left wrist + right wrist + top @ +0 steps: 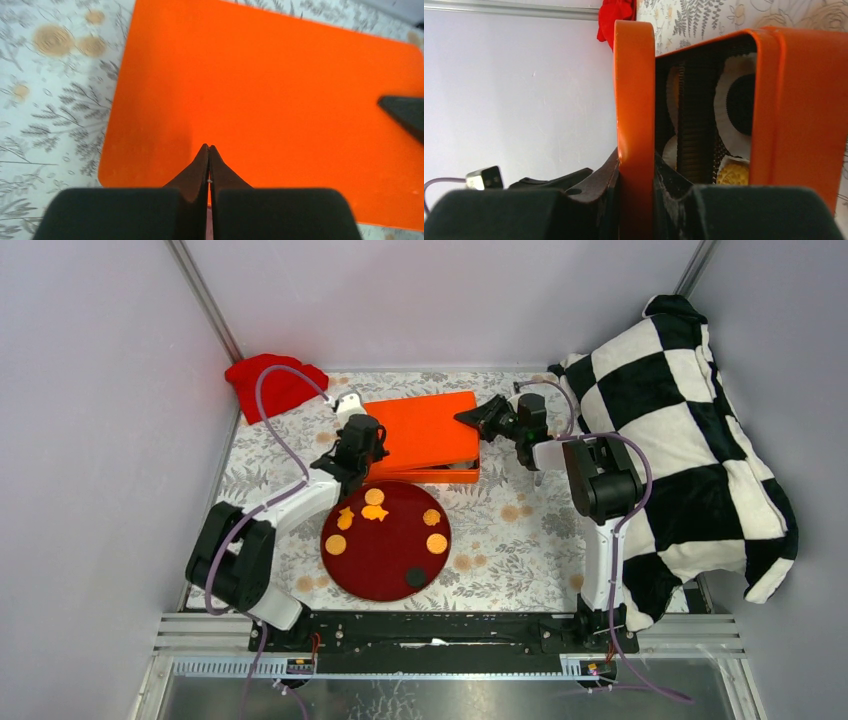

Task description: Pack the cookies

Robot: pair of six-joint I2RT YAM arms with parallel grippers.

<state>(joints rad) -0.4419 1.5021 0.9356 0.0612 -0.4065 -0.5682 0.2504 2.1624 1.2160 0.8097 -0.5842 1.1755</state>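
The main risk lies in how the orange lid (420, 430) is held: the right gripper (636, 170) is clamped on one thin edge of it, and the lid is raised off the orange box (804, 125). If that small pinch slips, the lid would probably drop shut or skew, which could jolt the white paper cups (724, 100) and the black cookie (739, 102) and tan cookie (733, 175) already inside. The left gripper (209, 150) is closed on nothing, its fingers pressed together just over the lid's top near the left end. Pushing down there would likely lever the lid against the right arm's hold. The left forearm also passes over the far edge of the dark red plate (385, 585), so a careless swing could sweep loose pieces off it. Most of the cookies (437, 543) are on that plate, which sits just in front of the box. The discs lie flat with no long axis, and the two irregular orange shapes (374, 512) are too small to judge their heading. The box's long axis runs left to right across the table, and its opening faces up, under the lid.
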